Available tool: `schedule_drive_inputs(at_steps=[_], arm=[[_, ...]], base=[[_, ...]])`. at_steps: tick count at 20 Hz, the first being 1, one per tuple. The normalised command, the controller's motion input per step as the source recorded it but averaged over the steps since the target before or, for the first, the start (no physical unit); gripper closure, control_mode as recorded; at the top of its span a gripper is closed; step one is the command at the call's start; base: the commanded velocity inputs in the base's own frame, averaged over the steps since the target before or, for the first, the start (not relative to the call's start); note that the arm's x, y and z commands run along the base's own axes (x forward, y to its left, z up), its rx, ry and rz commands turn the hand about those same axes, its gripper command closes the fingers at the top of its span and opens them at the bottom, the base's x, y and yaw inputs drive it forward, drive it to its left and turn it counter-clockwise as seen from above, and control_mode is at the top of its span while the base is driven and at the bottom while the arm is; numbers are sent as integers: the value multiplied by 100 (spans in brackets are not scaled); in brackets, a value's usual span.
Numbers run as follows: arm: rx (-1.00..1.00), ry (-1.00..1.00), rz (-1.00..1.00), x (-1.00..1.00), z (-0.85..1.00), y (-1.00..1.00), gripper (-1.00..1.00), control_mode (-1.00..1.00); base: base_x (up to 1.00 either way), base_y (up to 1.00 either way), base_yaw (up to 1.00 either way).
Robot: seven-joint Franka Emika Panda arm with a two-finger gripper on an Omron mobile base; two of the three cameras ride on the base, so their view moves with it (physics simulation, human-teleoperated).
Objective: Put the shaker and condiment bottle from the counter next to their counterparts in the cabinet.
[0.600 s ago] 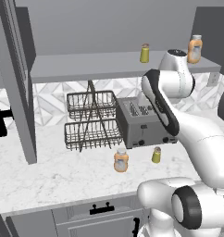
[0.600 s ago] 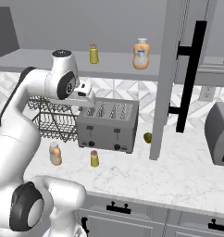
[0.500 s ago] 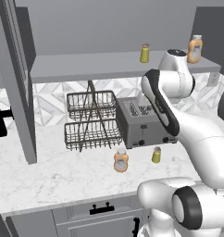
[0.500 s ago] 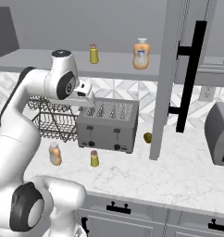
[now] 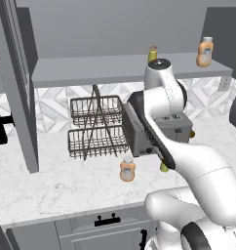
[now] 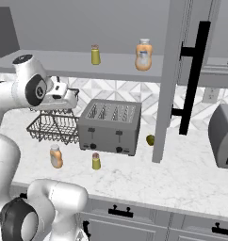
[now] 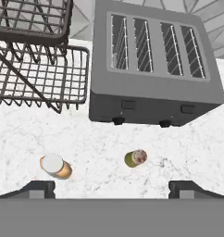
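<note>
The hand view looks straight down on the white marble counter (image 7: 188,143). There the small olive shaker (image 7: 135,158) stands just in front of the toaster, and the orange condiment bottle (image 7: 56,166) stands to its left. My gripper (image 7: 112,187) hovers high above both, open, with nothing between its widely spaced fingertips. From the right base, the shaker (image 6: 96,161) and bottle (image 6: 55,156) stand apart on the counter. On the cabinet shelf (image 6: 64,61) are the counterparts: a yellow shaker (image 6: 95,54) and a pear-shaped orange bottle (image 6: 143,55). From the left base, my arm partly hides the counter shaker (image 5: 164,167) beside the bottle (image 5: 127,169).
A grey four-slot toaster (image 6: 110,126) and a two-tier wire dish rack (image 6: 50,124) stand behind the two items. The tall cabinet door (image 6: 175,80) with a black handle hangs open at the right. A small olive object (image 6: 150,140) lies at its foot.
My arm has swung to the left, carrying the hand from over the toaster towards the rack's end. The shaker and bottle have not moved.
</note>
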Motion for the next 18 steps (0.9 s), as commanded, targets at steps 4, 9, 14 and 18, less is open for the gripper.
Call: schedule_drive_inputs(at_steps=[4,9,14,18], arm=[[-29,-16,-44,0,-6,40,-100,-100],[-15,-12,-54,0,-15,47,-100,-100],[-12,-11,-62,0,-23,48,-100,-100],[-13,-15,-57,0,-21,44,-100,-100]], base=[[0,0,0],[0,0,0],[0,0,0],[0,0,0]])
